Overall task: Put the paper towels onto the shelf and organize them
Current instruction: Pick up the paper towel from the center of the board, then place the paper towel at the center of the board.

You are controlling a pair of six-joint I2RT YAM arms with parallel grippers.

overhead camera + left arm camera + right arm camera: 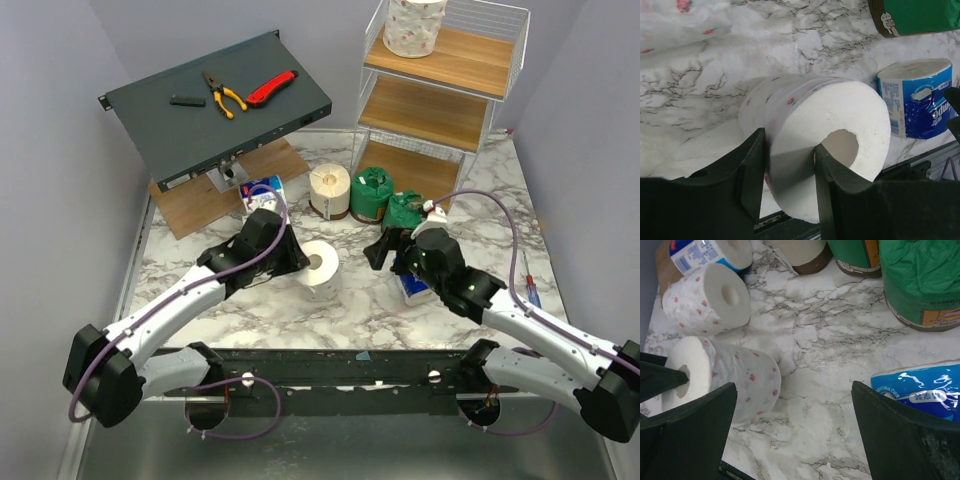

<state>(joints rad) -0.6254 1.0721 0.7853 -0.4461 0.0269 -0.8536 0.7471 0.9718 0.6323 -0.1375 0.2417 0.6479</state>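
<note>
My left gripper (787,165) (300,262) is shut on a white paper towel roll with pink print (840,110) (322,268) (735,375); one finger sits at its core hole, the other outside its wall. Wide open, my right gripper (794,387) (383,248) hangs over bare marble between that roll and a blue-and-white pack (920,390) (413,287). Another printed roll (705,300) lies beyond, near a second blue pack (710,252) (262,188). A cream roll (330,190) and two green-wrapped rolls (373,193) (407,212) stand before the shelf (440,110). One printed roll (413,25) stands on its top tier.
A slanted dark grey metal box (170,120) at the back left carries pliers (222,95) and a red knife (272,88). A flat wooden board (195,205) lies under it. The arms' mounting rail (340,365) runs along the near edge.
</note>
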